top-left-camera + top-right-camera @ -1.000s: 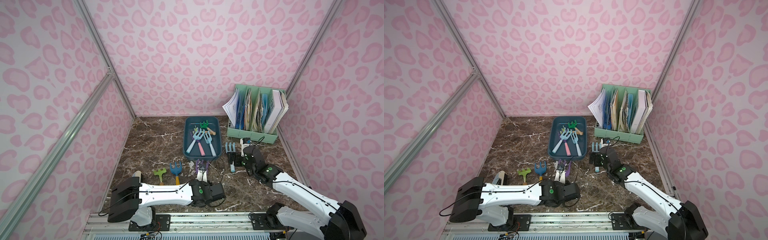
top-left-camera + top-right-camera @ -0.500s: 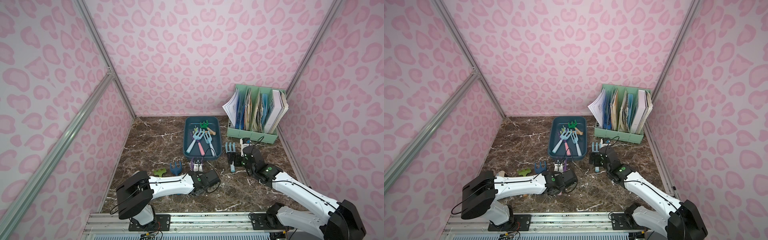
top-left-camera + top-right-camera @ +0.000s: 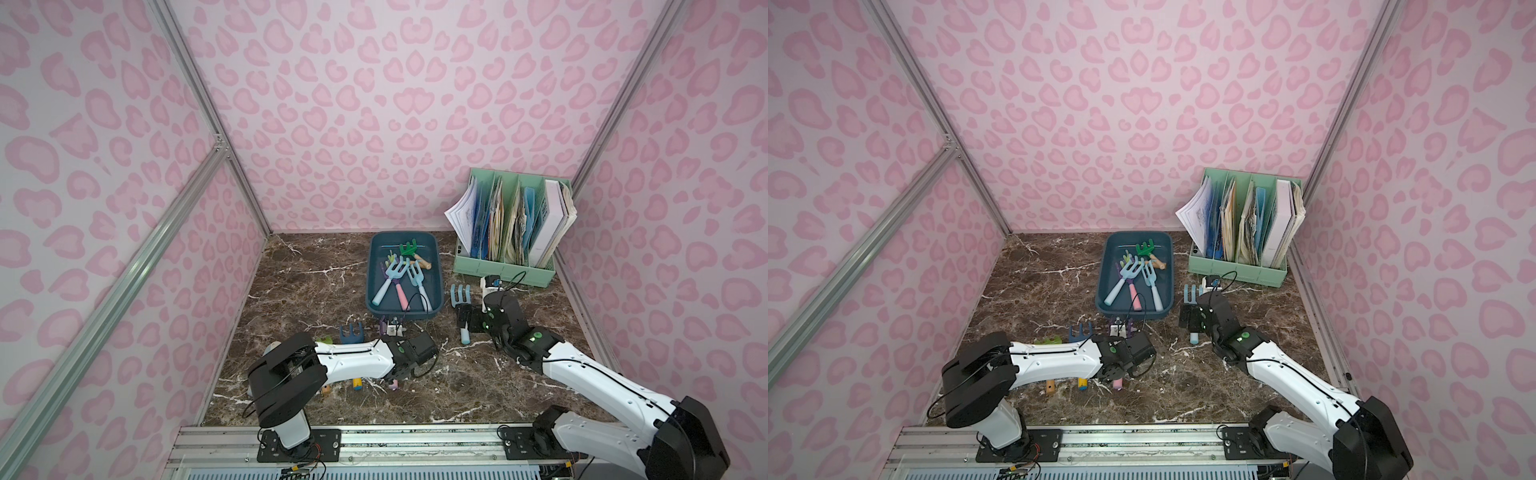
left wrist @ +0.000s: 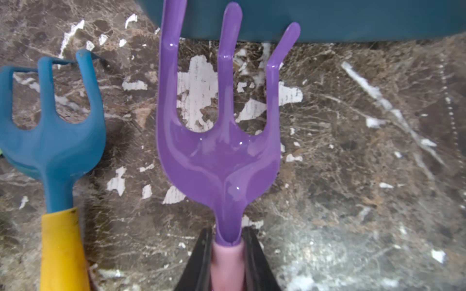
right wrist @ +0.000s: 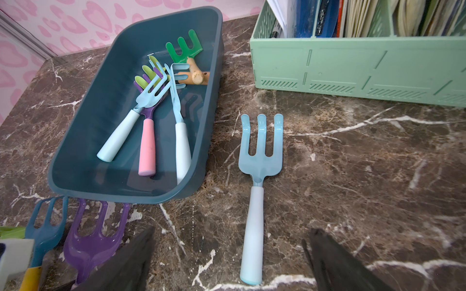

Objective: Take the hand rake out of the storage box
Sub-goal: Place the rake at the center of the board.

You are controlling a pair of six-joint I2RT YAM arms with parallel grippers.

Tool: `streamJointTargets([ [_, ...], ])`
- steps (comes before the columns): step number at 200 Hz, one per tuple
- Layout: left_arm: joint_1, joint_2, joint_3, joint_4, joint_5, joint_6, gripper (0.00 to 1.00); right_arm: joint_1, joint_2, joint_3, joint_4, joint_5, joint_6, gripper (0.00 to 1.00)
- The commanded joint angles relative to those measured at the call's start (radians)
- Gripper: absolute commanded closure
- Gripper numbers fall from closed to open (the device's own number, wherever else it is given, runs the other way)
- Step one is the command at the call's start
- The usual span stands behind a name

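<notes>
The storage box (image 3: 399, 316) (image 3: 1133, 318) is a dark teal tray at the back middle, with several hand rakes lying inside (image 5: 147, 141). My left gripper (image 4: 227, 254) is shut on the pink handle of a purple hand rake (image 4: 219, 156) (image 3: 382, 323). That rake is low over the marble, just outside the box's near wall (image 4: 353, 20). My right gripper (image 5: 227, 264) (image 3: 465, 318) stands open over the handle of a light blue hand rake (image 5: 254, 226) (image 3: 460, 295). This rake lies on the table right of the box.
A mint-green file organizer (image 3: 511, 270) full of papers stands at the back right. A dark blue rake with a yellow handle (image 4: 50, 141) (image 3: 351, 332) and a green rake (image 3: 324, 341) lie on the marble left of the purple one. Pink walls close in three sides.
My left arm has drawn in toward the box with the purple rake still held, its wrist farther from the front rail. The right arm has stayed still.
</notes>
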State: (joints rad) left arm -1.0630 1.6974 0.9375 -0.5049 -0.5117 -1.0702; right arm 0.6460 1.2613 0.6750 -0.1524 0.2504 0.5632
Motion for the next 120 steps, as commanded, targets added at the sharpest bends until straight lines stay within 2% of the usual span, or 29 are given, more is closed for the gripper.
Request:
streamJointTargets([
  [1,0.003,0.014,0.012,-0.016,-0.021,0.013,0.84,0.0,-0.001,0.011,0.009,0.016,-0.01,0.02],
  [54,0.005,0.069,0.056,-0.055,-0.035,-0.005,0.79,-0.009,-0.014,0.003,0.014,0.01,-0.009,0.02],
  [72,0.005,0.069,0.048,-0.039,-0.037,-0.012,0.71,-0.018,-0.013,0.001,0.011,0.01,-0.002,0.02],
  [85,0.005,0.05,0.04,-0.029,-0.037,-0.003,0.76,-0.024,-0.021,-0.003,0.011,0.01,-0.002,0.02],
  [92,0.005,0.038,0.037,-0.033,-0.041,-0.002,0.69,-0.024,-0.029,-0.006,0.012,0.009,-0.001,0.02],
  [105,0.006,0.012,0.033,-0.047,-0.052,0.002,0.47,-0.028,-0.048,-0.015,0.014,0.01,0.003,0.02],
  [120,0.005,-0.017,0.029,-0.059,-0.061,0.006,0.46,-0.03,-0.072,-0.023,0.014,0.01,0.005,0.02],
])
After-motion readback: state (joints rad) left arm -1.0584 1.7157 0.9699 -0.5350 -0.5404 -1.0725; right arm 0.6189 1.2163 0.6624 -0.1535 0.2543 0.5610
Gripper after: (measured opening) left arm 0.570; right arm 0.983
